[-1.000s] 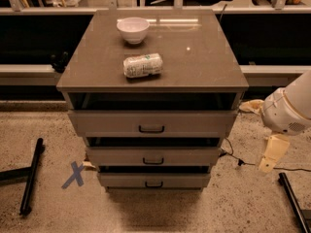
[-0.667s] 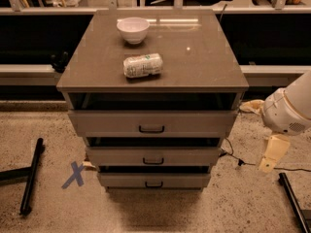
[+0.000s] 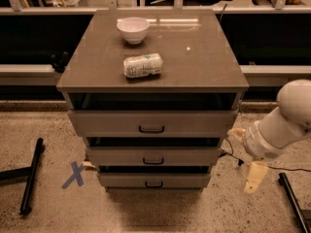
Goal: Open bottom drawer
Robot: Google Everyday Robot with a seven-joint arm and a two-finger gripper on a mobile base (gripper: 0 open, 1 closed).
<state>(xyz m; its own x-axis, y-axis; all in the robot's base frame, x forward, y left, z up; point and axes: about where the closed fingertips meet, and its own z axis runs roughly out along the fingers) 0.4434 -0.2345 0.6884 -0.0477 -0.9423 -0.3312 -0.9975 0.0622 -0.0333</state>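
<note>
The bottom drawer (image 3: 153,180) is the lowest of three grey-taupe drawers in the cabinet, with a small black handle (image 3: 154,184) at its centre. Its front stands a little proud, with a dark gap above it. The middle drawer (image 3: 153,156) and top drawer (image 3: 151,123) sit above it with like handles. My gripper (image 3: 249,164) hangs at the end of the white arm (image 3: 282,123), to the right of the cabinet and level with the lower drawers, apart from them. One cream finger (image 3: 254,176) points down toward the floor.
A white bowl (image 3: 132,29) and a lying can (image 3: 142,65) rest on the cabinet top (image 3: 194,57). A blue tape X (image 3: 74,174) marks the floor at left. Black bars lie on the floor at left (image 3: 31,176) and right (image 3: 293,200). A cable (image 3: 231,154) runs beside the cabinet.
</note>
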